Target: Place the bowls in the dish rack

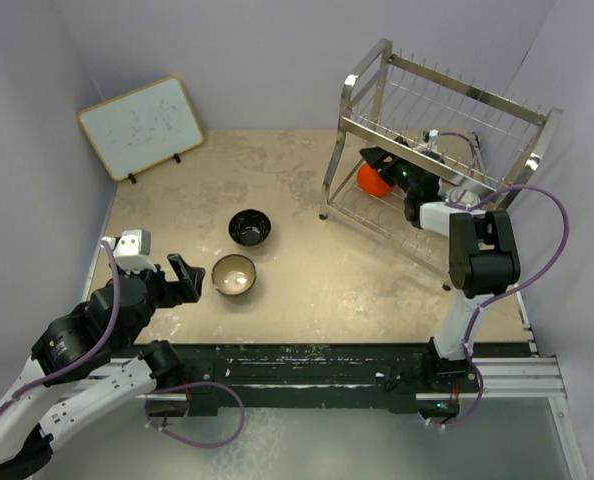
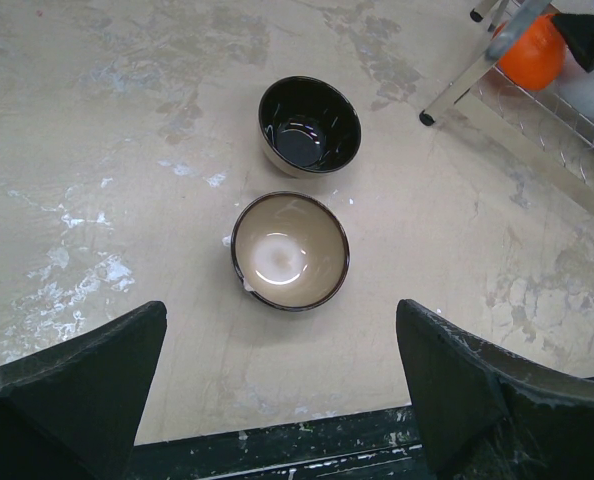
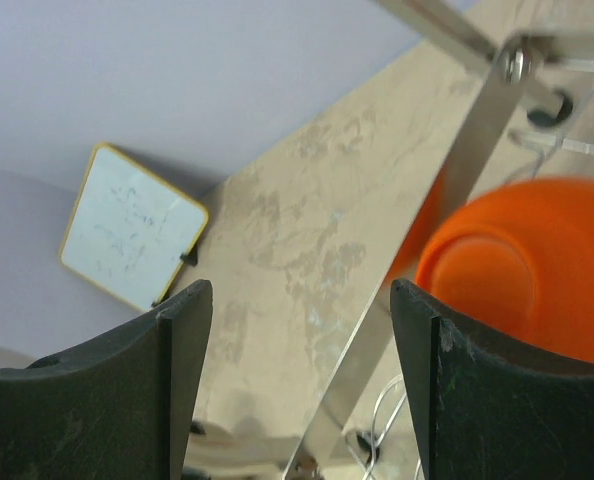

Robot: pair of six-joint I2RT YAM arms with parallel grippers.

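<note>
Hovering wide open and empty at lower left, the left gripper [image 1: 189, 278] has the tan bowl [image 1: 234, 274] just right of it on the table [image 1: 307, 275]; the right gripper [image 3: 299, 295], open and empty, is well apart inside the dish rack [image 1: 334, 165].

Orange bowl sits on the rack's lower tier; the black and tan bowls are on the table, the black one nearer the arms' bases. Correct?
No: the top external view shows the tan bowl nearer the arms' bases, the black bowl beyond it. The orange bowl is on the lower tier of the dish rack, and both others are on the table.
</note>
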